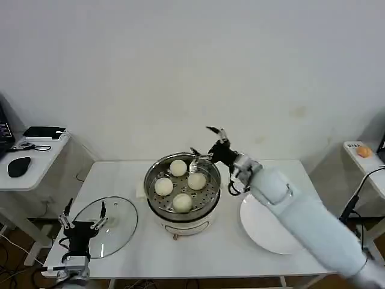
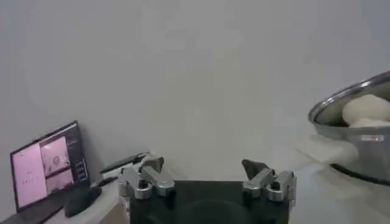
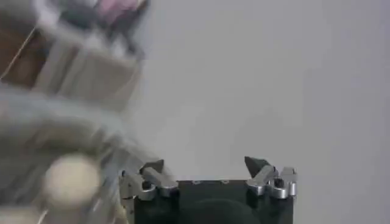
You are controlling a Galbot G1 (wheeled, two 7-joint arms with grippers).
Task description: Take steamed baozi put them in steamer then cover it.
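Holding 4 baozi [image 1: 181,202], steamer [image 1: 157,208], seemingly unlabelled

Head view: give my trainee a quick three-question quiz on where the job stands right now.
1. How many buns sit in the steamer?
2. True or false: the glass lid is already on the steamer.
3. Which gripper is up by the steamer's far rim? A) left gripper B) right gripper

Key:
1. Four, all on the perforated tray.
2. False. The lid lies flat on the table to the steamer's left, next to the left gripper.
3. B. The right gripper is open and holds nothing; the white plate on the steamer's right is bare.
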